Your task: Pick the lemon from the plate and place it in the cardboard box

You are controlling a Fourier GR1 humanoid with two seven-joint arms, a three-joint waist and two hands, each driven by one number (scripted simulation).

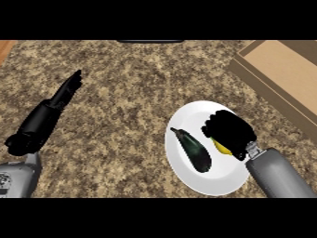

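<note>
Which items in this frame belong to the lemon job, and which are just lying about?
Job: lemon, plate, box, right hand curled over the lemon.
Lying about: eggplant on the plate; left hand, closed, resting at the left.

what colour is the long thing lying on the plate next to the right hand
Dark purple, almost black: an eggplant on the white plate, seen in the head view.

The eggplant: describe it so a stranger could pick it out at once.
Find the white plate on the speckled counter, left of the cardboard box. The eggplant lies on the plate's left half: long, dark and glossy, unlike the yellow lemon under the right hand.
</note>
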